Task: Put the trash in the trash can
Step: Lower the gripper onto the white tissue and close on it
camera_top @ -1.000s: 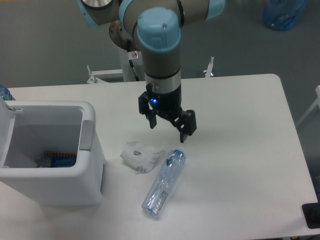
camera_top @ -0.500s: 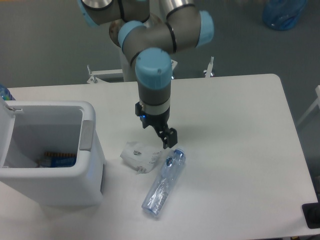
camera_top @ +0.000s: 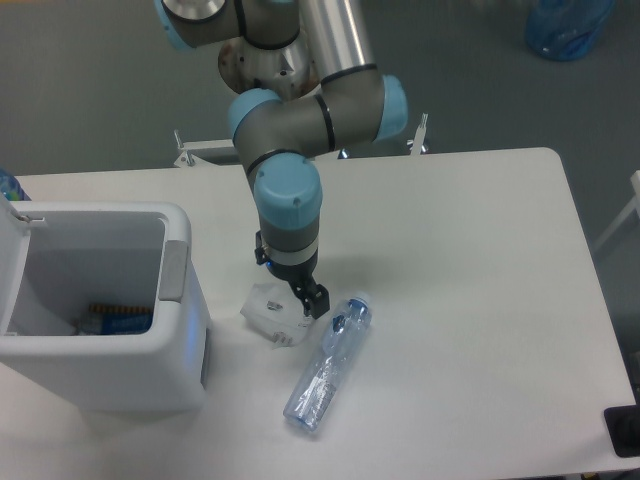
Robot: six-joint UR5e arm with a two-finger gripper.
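On the white table (camera_top: pixel 470 230) the robot arm (camera_top: pixel 300 110) is reaching down from the top of the picture; its gripper (camera_top: pixel 303 303) is pointing down right over the crumpled white wrapper (camera_top: pixel 268 308), at the wrapper's right edge; the dark fingers (camera_top: pixel 316 301) are looking close together from this side, but I cannot tell if they are open or closed, or if they are touching the wrapper. Just to the right of the wrapper the crushed clear bottle (camera_top: pixel 326 367) is lying flat on the table, slanting, with its blue cap (camera_top: pixel 361 299) at the top right end, near the gripper. At the left the big white trash can (camera_top: pixel 95 320) is standing with its lid (camera_top: pixel 12 260) up; something brown and blue is lying at its bottom; the wrapper and bottle are sitting outside it, just beside its right wall.
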